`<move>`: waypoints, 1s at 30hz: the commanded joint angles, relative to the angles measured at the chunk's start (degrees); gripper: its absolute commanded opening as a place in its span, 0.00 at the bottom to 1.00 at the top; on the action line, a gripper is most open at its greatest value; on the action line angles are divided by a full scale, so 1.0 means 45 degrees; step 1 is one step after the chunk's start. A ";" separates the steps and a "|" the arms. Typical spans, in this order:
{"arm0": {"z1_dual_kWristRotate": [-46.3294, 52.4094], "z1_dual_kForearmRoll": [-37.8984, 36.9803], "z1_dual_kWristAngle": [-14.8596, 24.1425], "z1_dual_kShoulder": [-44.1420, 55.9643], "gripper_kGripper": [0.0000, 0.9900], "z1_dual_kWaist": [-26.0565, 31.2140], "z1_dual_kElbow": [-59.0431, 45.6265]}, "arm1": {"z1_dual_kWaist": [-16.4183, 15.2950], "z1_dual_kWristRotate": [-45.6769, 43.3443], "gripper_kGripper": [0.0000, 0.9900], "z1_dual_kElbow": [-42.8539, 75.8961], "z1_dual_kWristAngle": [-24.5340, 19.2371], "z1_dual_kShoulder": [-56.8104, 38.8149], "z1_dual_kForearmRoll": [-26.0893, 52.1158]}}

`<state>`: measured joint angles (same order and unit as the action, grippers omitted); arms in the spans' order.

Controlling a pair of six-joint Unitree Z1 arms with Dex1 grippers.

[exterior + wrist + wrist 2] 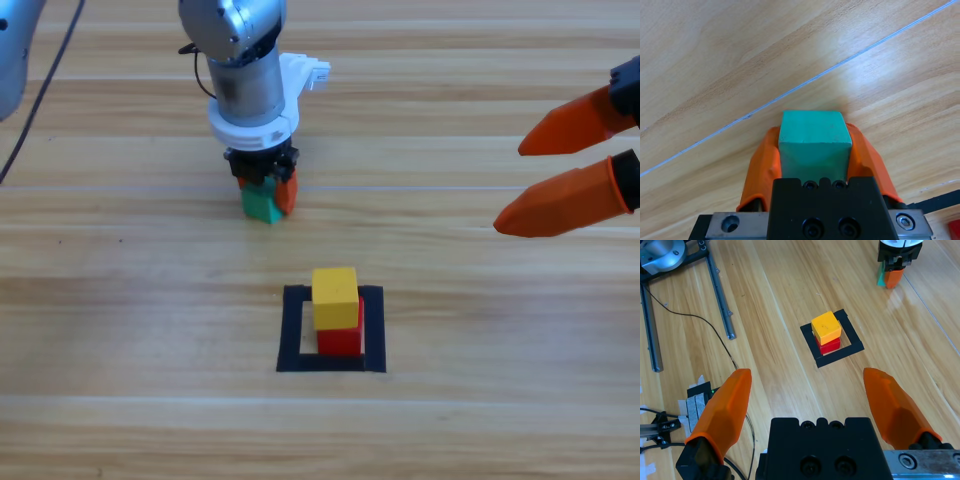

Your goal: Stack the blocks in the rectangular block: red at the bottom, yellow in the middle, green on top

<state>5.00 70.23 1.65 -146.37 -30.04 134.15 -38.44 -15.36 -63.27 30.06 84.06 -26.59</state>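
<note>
My left gripper (pixel 268 198) clamps green (pixel 261 205) at eleven o'clock from the frame (pixel 296 352), where yellow (pixel 335 297) sits on red (pixel 342 339). Yellow looks slightly offset, so a skewed or hard placement could topple the stack. My right gripper (pixel 535 180) waits at three o'clock, jaws apart.

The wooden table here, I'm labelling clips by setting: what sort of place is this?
Probably a robotics lab bench: a taped black frame marks a target on the wooden table, loose cables and metal rails lie beside it.
</note>
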 commanded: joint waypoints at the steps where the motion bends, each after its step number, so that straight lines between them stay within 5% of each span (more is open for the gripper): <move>1: 0.0197 0.0350 0.0179 -0.0912 0.01 -0.0141 -0.0046 | -0.0344 0.0014 1.00 0.0369 0.0195 -0.0263 0.0459; 15: 0.3263 0.2362 -0.0289 0.2506 0.00 -0.0317 -0.0280 | -0.0344 0.0014 1.00 0.0447 0.0039 -0.0204 0.0518; 30: 0.7541 0.2401 -0.0192 0.4127 0.00 -0.3501 -0.1217 | -0.0344 -0.0044 1.00 0.0389 -0.0137 -0.0438 0.0596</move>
<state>35.02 80.68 0.09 -127.38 -40.00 130.02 -38.44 -15.36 -63.11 29.87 83.76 -24.74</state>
